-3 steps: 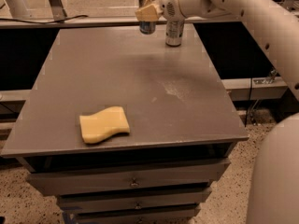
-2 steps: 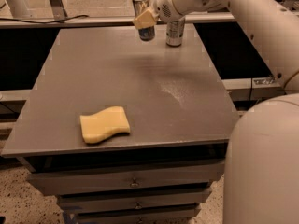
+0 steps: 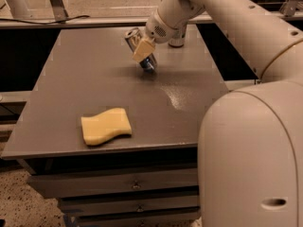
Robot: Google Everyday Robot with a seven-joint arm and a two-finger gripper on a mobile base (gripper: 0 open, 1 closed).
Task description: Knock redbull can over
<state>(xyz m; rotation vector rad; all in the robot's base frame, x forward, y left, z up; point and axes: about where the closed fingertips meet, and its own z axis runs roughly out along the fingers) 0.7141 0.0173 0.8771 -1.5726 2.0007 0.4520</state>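
We record the slim silver-and-blue redbull can (image 3: 149, 62) tilted in the gripper (image 3: 143, 50), not yet flat; the gripper clasps it.

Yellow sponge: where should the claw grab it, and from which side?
Probably across its short width, on the two long wavy edges, coming straight down from above. The yellow sponge lies flat and low on the table, so a sideways approach would scrape the top. The claw is farther back, holding the tilted redbull can.
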